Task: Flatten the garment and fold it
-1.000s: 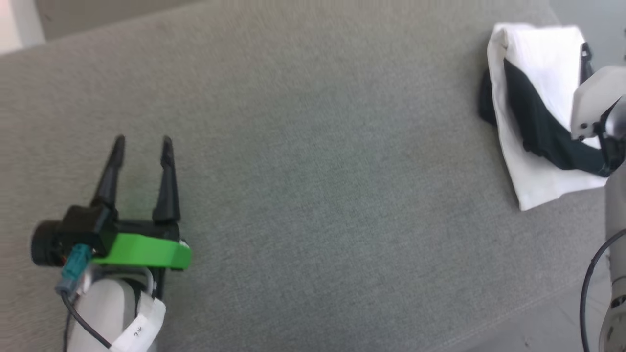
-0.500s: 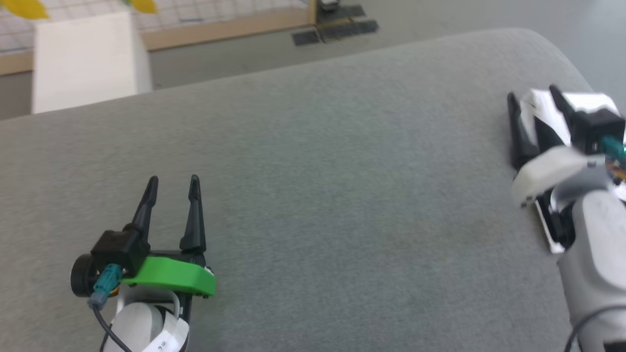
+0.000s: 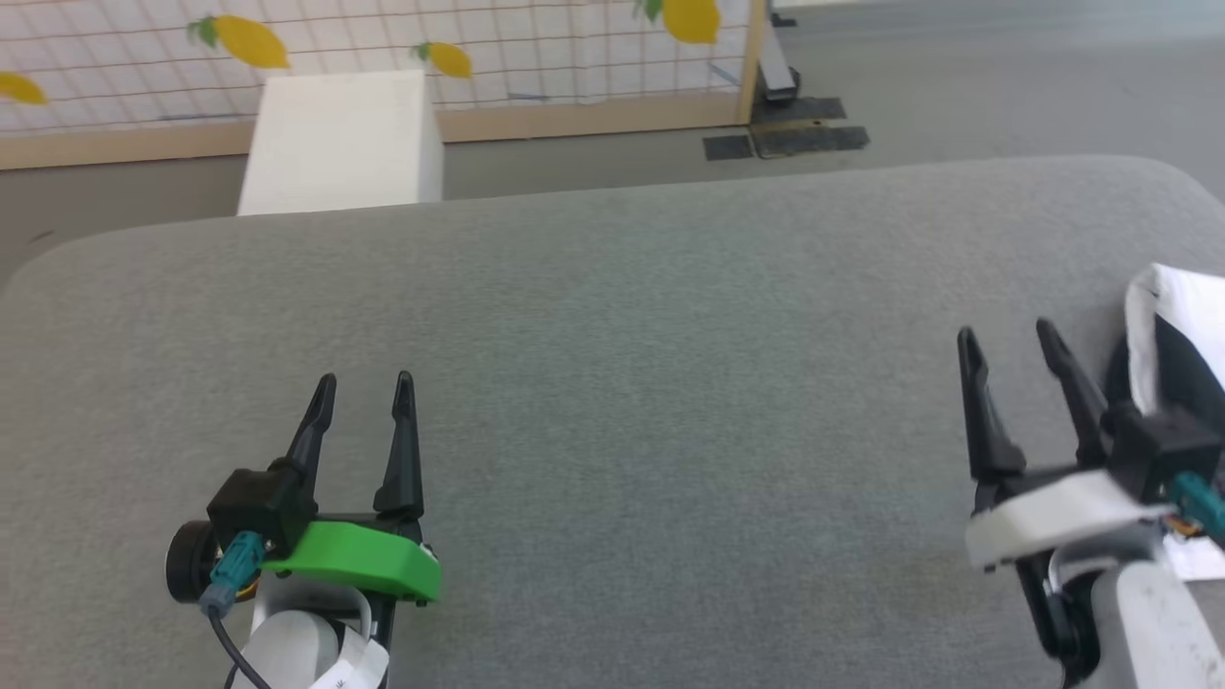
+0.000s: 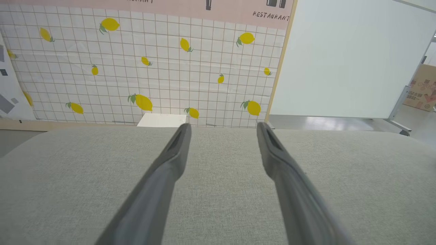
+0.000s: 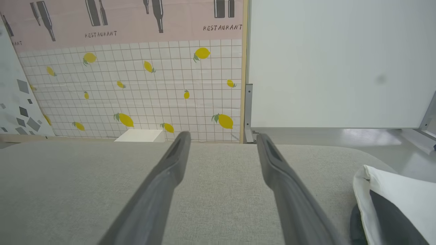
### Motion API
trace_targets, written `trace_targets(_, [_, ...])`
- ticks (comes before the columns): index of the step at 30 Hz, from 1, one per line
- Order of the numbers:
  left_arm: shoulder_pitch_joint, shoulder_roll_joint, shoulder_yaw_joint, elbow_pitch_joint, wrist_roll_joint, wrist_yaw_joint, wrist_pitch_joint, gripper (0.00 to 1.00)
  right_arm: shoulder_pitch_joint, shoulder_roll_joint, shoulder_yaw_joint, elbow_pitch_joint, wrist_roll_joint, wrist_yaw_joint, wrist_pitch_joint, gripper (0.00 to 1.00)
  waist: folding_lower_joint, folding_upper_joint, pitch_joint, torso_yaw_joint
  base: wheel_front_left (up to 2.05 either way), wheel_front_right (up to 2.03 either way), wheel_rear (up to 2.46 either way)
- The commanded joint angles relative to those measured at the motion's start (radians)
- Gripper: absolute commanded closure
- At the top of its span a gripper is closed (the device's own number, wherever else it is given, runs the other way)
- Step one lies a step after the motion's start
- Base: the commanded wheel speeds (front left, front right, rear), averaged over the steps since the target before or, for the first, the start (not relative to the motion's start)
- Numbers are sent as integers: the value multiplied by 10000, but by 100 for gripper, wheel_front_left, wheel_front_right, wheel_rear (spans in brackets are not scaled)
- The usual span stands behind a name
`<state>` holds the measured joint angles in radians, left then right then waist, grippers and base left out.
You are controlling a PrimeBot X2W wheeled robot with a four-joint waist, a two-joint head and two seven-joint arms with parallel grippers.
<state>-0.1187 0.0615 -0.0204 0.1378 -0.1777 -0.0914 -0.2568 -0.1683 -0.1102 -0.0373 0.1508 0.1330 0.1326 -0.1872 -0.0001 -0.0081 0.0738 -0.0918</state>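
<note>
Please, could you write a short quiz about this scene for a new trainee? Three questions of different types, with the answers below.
1. Short answer: how do the jaws of the left tool and the right tool stand?
2. Where on the grey cushion does the garment lie? A) its left end B) its middle C) its right end, beside the right tool
3. True or false: the left tool is touching the garment.

Key: 1. open, both empty; 2. C; 3. false
</note>
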Motion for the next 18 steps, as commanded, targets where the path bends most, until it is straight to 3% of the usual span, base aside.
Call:
trace_targets(1, [153, -51, -11, 39, -91, 22, -48, 0, 290, 116, -79, -162, -79, -19, -107, 0, 1, 79, -171, 284, 0, 0, 0])
trace_targets(18, [534, -106, 19, 246, -230, 179, -49, 0, 1652, 586, -312, -1006, -562, -19, 52, 0, 1, 79, -310, 580, 0, 0, 0])
